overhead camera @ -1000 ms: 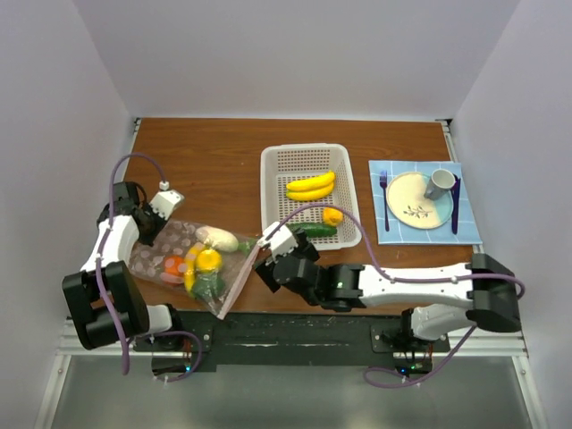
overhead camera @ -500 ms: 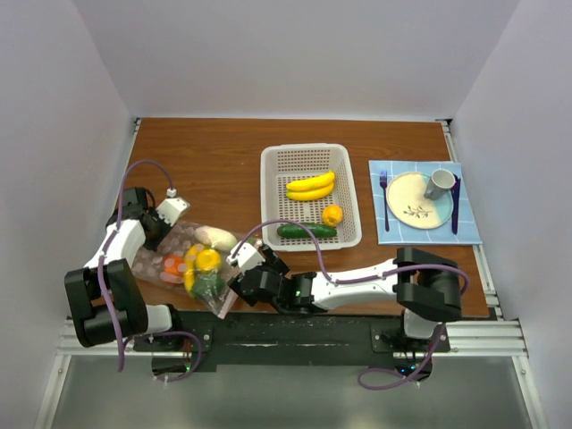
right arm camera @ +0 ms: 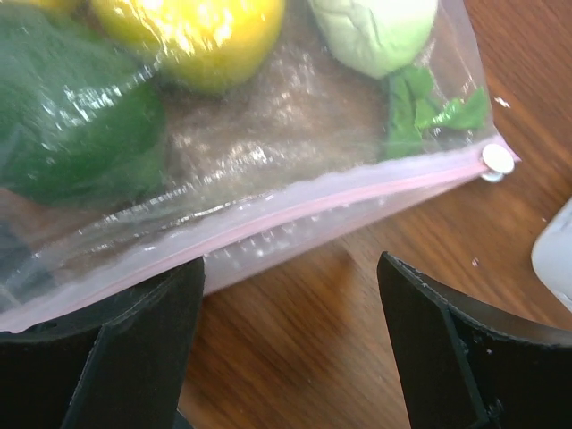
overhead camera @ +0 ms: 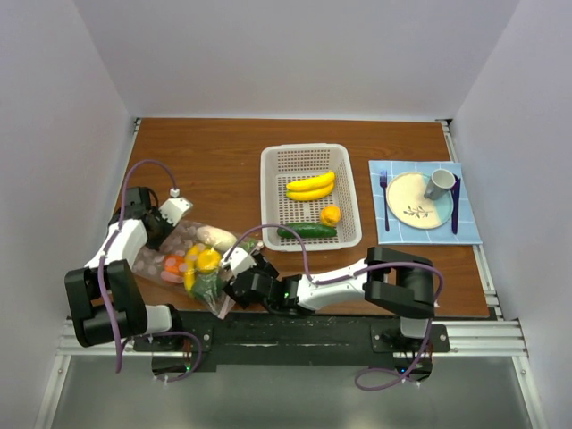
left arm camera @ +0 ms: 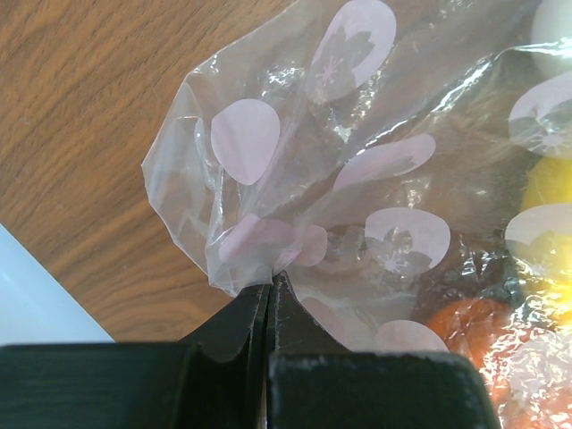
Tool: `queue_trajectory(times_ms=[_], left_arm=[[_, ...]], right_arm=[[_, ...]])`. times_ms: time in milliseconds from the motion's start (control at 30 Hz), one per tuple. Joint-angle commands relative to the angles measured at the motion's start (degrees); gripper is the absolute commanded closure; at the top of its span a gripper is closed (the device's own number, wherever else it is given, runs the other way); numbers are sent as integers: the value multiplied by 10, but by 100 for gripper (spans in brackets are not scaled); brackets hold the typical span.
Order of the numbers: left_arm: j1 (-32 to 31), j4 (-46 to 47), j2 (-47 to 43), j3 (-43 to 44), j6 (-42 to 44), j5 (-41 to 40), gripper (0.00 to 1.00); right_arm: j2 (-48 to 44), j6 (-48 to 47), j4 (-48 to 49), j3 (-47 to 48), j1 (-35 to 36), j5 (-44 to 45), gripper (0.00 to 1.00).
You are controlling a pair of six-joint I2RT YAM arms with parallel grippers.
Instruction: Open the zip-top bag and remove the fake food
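The zip-top bag (overhead camera: 179, 257) lies at the front left of the table, holding a lemon (overhead camera: 208, 260), a white oval (overhead camera: 217, 237), a green round (overhead camera: 207, 284) and an orange-red tomato (overhead camera: 174, 265). My left gripper (overhead camera: 162, 234) is shut on the bag's far corner (left arm camera: 268, 281), pinching the dotted plastic (left arm camera: 357, 179). My right gripper (overhead camera: 234, 279) is open, low over the wood just in front of the pink zip strip (right arm camera: 295, 210). Its fingers (right arm camera: 116, 357) straddle bare table, the left one touching the bag's edge. The zip slider (right arm camera: 497, 161) sits at the right end.
A white basket (overhead camera: 268, 179) in the middle holds two bananas (overhead camera: 310, 186), a cucumber (overhead camera: 307, 231) and an orange fruit (overhead camera: 332, 214). A blue mat at the right carries a cream plate (overhead camera: 413, 204), a grey mug (overhead camera: 439, 183) and cutlery.
My right arm has swung left from beside the basket to the bag's zip edge. My left gripper has stayed shut on the bag corner, shifting slightly.
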Motion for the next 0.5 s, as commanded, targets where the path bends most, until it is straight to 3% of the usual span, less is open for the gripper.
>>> queue_trajectory(times_ms=[0,233,367,467], left_arm=[[-10,-7,-10,6,-21,14,100],[-49,-11,-22,-18,-53,14,100],[-70,-14,-27,-38,-60,12,100],[-80,-7,-27,-55,-62,2,100]], right_arm=[[5,20,81,21,-13,-29,18],[48,33,128,61,-28,-90,15],[67,17,161,76,-29,-109,2],[74,1,182,85,-29,-118,1]])
